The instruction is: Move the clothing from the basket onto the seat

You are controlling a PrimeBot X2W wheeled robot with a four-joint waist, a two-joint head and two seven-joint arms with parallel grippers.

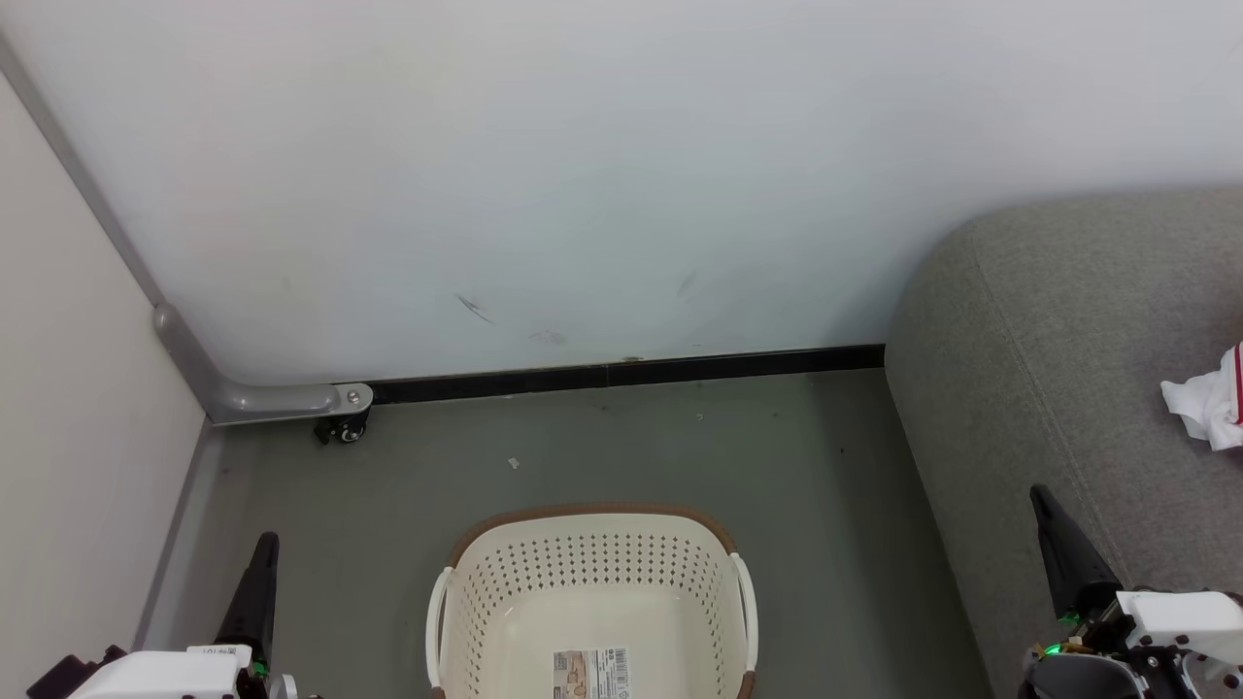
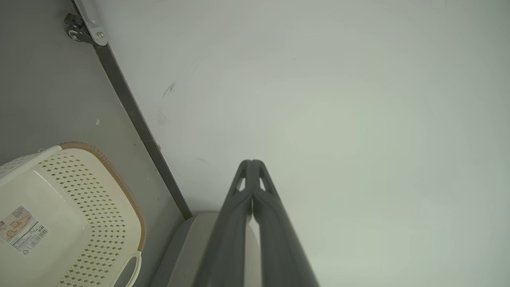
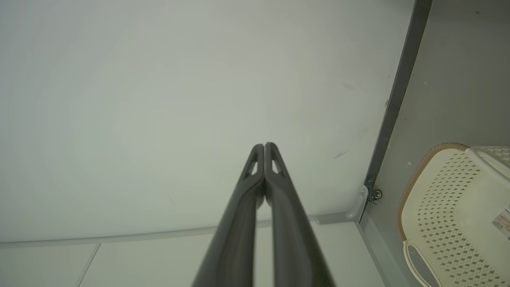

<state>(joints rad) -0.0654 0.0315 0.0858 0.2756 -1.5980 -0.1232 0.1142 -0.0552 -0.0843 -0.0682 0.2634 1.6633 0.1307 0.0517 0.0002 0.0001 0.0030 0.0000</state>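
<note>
In the head view the basket (image 1: 592, 511) looks empty down to its paper label (image 1: 590, 672), and a pale, red-edged piece of the clothing (image 1: 1209, 403) lies on the seat (image 1: 1068, 320). The basket's near end is cut off and may perhaps hide a garment, so we could stop too early; the left tool (image 1: 262, 558) and the right tool (image 1: 1044, 505) hang clenched, holding nothing. In the left wrist view the left tool (image 2: 252, 164) is pressed shut before the bare wall (image 2: 358, 119), well apart from the basket, and in the right wrist view the right tool (image 3: 263, 147) is likewise closed on nothing.
</note>
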